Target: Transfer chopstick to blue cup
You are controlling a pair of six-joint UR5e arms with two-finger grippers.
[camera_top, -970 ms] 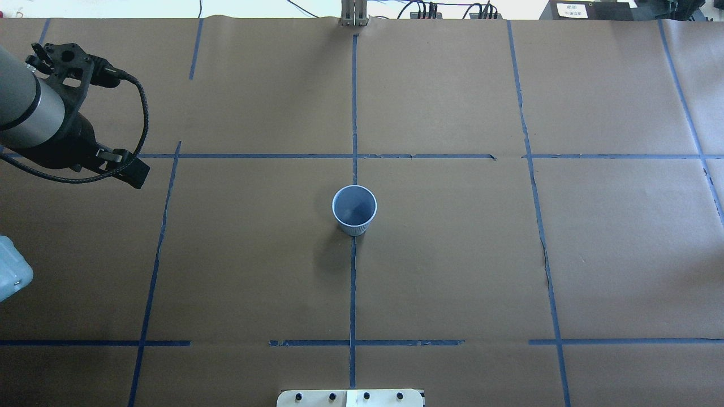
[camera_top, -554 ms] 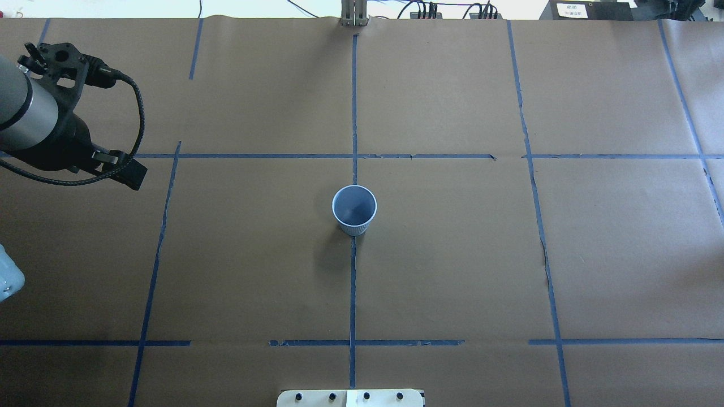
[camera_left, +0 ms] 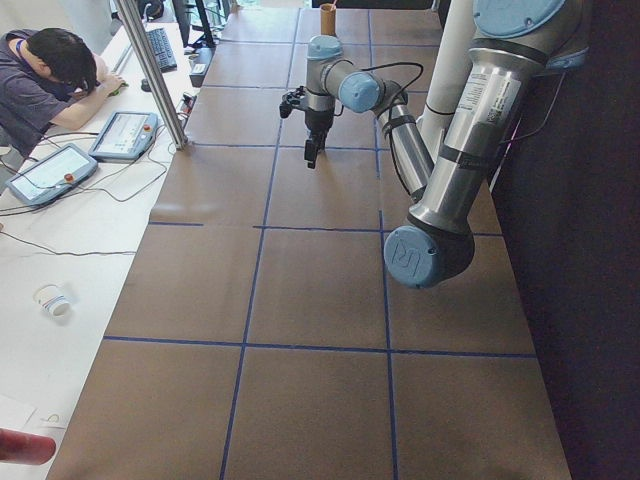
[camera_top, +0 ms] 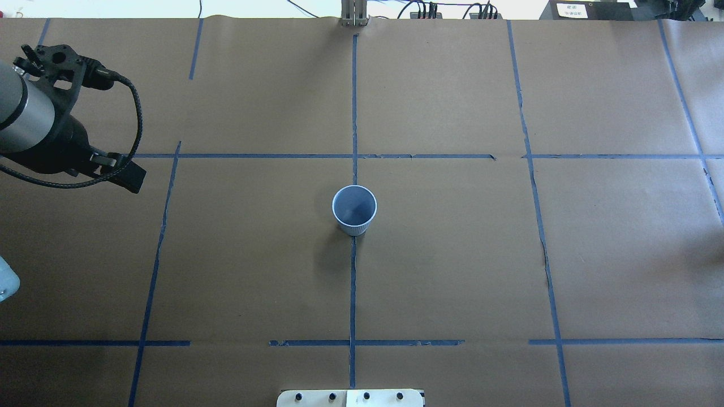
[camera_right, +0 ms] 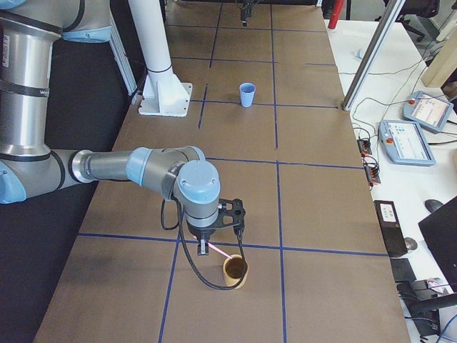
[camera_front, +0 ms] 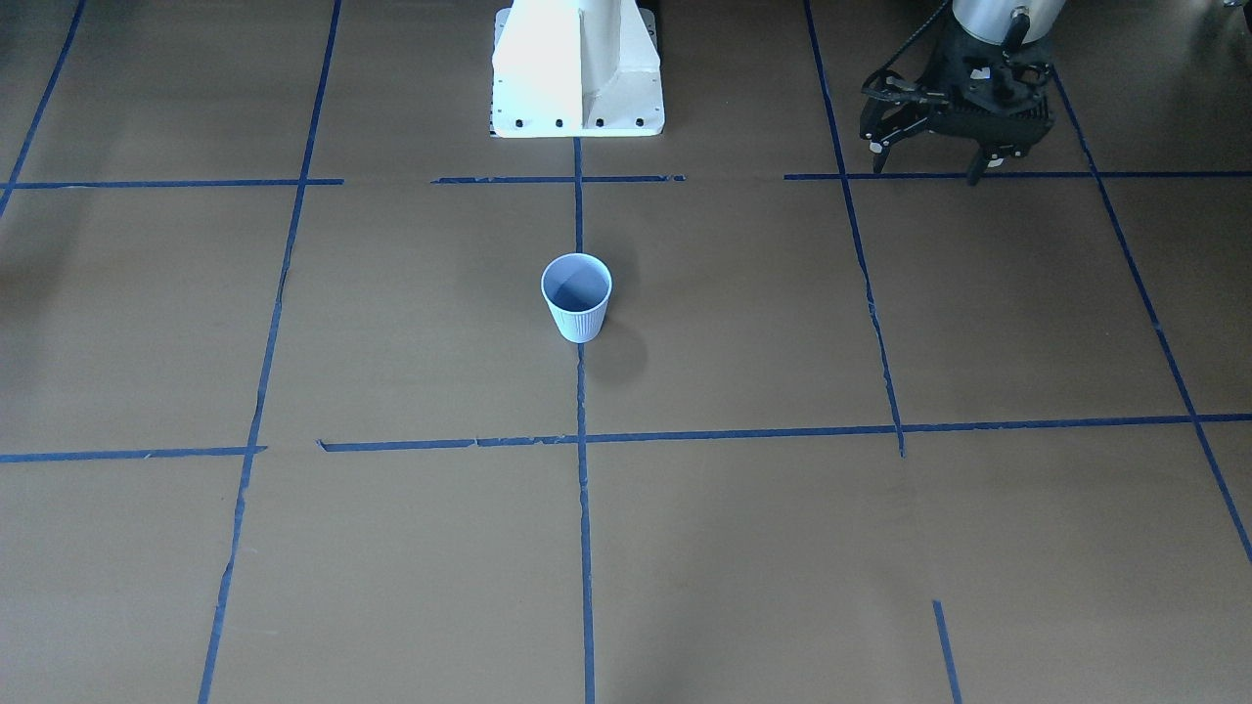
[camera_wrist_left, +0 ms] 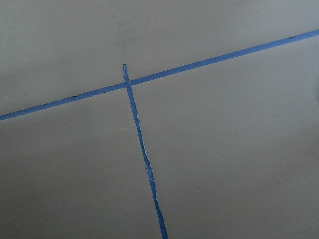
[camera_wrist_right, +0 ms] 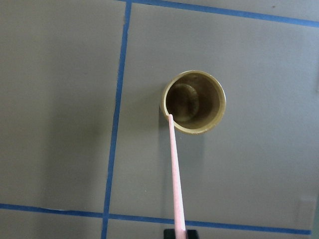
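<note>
The blue cup (camera_top: 354,209) stands upright and empty at the table's centre, also in the front view (camera_front: 577,296) and far off in the right side view (camera_right: 247,94). My right gripper (camera_wrist_right: 177,233) is shut on the salmon-pink chopstick (camera_wrist_right: 175,174), whose far tip lies over the left rim of a gold cup (camera_wrist_right: 193,102). In the right side view the right gripper (camera_right: 206,246) hovers beside that gold cup (camera_right: 235,271), far from the blue cup. My left gripper (camera_front: 926,161) is open and empty, raised at the table's left side (camera_top: 128,176).
Brown paper with dark blue tape lines covers the table (camera_top: 452,254). The robot's white base (camera_front: 577,68) is on the near side of the blue cup. A metal post (camera_right: 371,50) and operator desks with tablets (camera_right: 410,143) border the far side. A person (camera_left: 45,80) sits there.
My left arm has drawn back a little toward the overhead view's left edge. The blue cup has not moved.
</note>
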